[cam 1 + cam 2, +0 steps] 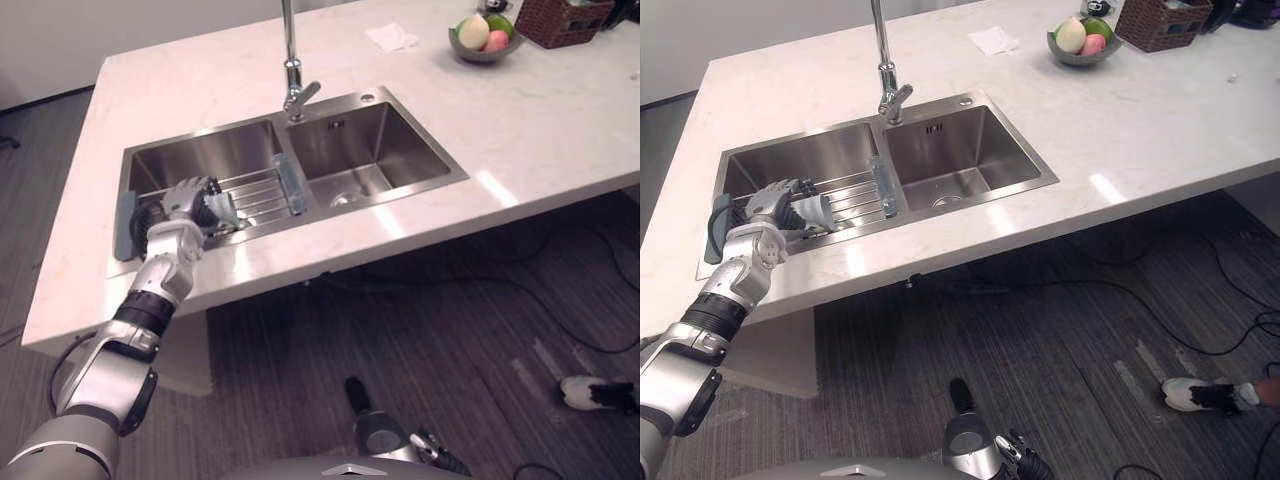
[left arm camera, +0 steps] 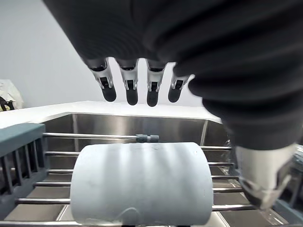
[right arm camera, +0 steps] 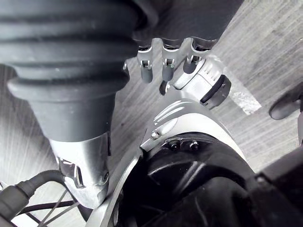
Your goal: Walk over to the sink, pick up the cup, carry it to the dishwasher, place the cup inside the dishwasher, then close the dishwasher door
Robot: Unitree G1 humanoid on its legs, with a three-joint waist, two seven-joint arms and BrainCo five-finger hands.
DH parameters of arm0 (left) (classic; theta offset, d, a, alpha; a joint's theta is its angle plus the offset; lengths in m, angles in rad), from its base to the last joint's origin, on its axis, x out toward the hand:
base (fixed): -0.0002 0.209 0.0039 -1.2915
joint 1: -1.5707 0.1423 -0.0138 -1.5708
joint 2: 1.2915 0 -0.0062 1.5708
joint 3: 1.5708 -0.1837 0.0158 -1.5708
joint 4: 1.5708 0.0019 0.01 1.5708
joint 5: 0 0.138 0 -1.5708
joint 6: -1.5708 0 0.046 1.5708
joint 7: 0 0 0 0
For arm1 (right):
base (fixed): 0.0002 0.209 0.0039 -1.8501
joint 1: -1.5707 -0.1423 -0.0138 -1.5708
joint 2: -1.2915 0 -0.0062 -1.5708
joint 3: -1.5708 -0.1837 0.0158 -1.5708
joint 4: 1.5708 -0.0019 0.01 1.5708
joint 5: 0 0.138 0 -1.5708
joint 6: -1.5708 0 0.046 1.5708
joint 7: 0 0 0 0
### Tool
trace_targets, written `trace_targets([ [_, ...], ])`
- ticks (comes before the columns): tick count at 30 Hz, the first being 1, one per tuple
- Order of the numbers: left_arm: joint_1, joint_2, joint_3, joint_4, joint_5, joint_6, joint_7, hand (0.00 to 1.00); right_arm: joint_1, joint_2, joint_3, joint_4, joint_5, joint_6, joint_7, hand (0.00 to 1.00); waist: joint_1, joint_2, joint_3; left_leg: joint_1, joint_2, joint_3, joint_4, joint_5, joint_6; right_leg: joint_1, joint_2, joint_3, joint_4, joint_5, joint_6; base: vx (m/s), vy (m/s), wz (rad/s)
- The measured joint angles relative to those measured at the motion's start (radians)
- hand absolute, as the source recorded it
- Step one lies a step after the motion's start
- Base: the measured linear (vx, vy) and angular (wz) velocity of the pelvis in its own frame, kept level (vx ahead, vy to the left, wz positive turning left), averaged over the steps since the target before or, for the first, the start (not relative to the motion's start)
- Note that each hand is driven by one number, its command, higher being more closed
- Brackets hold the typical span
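Left wrist view puts the pale blue-grey cylindrical cup (image 2: 141,182) right under the left hand (image 1: 188,205). The cup lies on its side across the steel rods of a wire draining rack (image 2: 94,137) that spans the left basin of the double-basin stainless-steel sink (image 1: 340,145), which is set into the white marble tabletop (image 1: 560,130). The hand's fingers (image 2: 131,90) are stretched out straight above the cup with clear air under their dark tips, and the thumb (image 2: 265,175) stands off to one side of the cup's end. The hand is spread wide and holds nothing. From the head cameras, the left arm reaches over the sink's front edge, and the hand covers most of the cup.

The right hand (image 1: 425,450) hangs low over the dark striped floor (image 1: 450,330) with its fingers (image 3: 147,71) loose and nothing in them (idle, by the look of it).

I judge the step in hand to be the pick-up, with the reach made but the grasp not yet closed. The next move calls for lowering the palm until the fingers wrap over the cup's round side while the thumb comes in from the opposite side. A smooth cylinder resting on rods could roll away if pushed from one side only, so both sides should meet it together before any lift. The carry, the placing and the door all remain.
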Motion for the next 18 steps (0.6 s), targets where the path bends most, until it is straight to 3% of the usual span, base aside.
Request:
trace_targets([
  [6, -0.037, 0.0, 0.041, 0.056, 0.045, 0.024, 0.036, 0.0, 0.006, 0.004, -0.003, 0.001, -0.002, -0.003, 0.0, 0.0, -0.014, 0.008, 0.006, 0.001, 0.004, 0.024, -0.001, 0.003, -0.006, -0.014, 0.012, 0.015, 0.006, 0.009, 0.007, 0.01, -0.02, -0.1],
  [18, -0.019, -0.031, 0.04, 0.189, 0.197, 0.046, 0.025, 0.0, 0.02, 0.008, -0.02, 0.001, -0.011, 0.0, 0.003, 0.0, -0.023, -0.001, 0.011, 0.009, -0.006, 0.066, 0.002, -0.004, 0.0, -0.021, 0.015, 0.047, 0.0, 0.006, 0.0, -0.06, -0.041, -0.09],
])
